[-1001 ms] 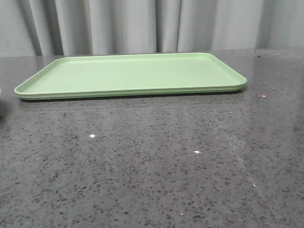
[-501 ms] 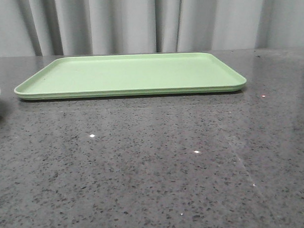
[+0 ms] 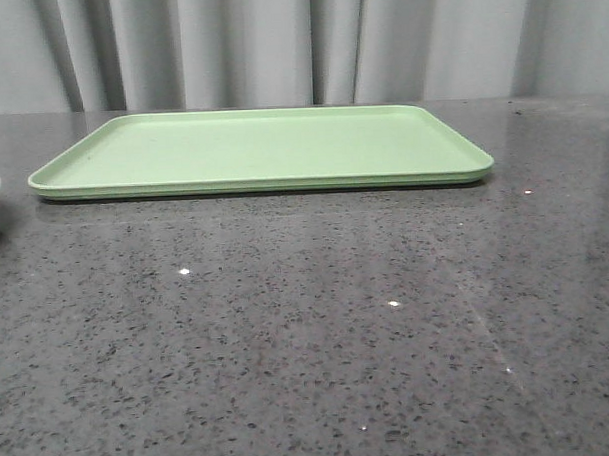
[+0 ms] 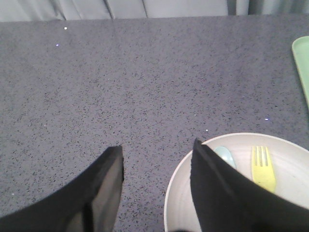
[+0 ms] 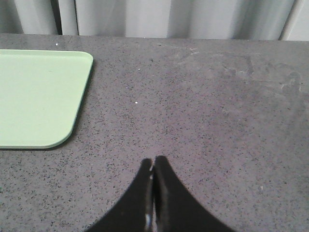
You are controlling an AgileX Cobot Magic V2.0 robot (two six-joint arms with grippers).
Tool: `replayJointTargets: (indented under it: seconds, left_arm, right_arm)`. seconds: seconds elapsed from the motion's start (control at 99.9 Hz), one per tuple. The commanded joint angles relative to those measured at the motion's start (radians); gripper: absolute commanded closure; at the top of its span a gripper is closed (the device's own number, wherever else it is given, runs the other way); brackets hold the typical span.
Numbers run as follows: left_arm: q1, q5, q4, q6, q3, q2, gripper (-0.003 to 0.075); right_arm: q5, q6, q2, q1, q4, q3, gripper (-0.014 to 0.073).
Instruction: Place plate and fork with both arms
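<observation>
Cream-white, the plate lies on the grey table just beside the left gripper, whose fingers are half open and empty, one above the rim. On it the yellow fork lies beside a blue spoon. The right gripper is closed on nothing, near the green tray.

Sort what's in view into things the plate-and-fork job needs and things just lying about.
Needed:
cream-white plate
yellow fork, lying in the plate
left claw, open
right claw, shut and empty

Lying about:
light blue spoon, in the plate
light-green tray
</observation>
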Motion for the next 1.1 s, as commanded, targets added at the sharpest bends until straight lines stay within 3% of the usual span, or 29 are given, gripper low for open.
replayJointTargets:
  seconds: [0.0, 0.451, 1.091]
  left_arm:
    - [0.022, -0.053, 0.013, -0.015, -0.059, 0.041, 0.0382]
    - [0.163, -0.007, -0.230, 0.158, -0.101, 0.313, 0.0384]
    - [0.171, 0.051, -0.263, 0.229, -0.101, 0.564, 0.0384]
  right_arm:
    - [-0.072, -0.001, 0.014, -0.001, -0.005, -0.032, 0.0659]
    - [-0.072, -0.001, 0.014, -0.001, -0.005, -0.032, 0.0659]
    - [-0.072, -0.001, 0.014, -0.001, -0.005, -0.032, 0.0659]
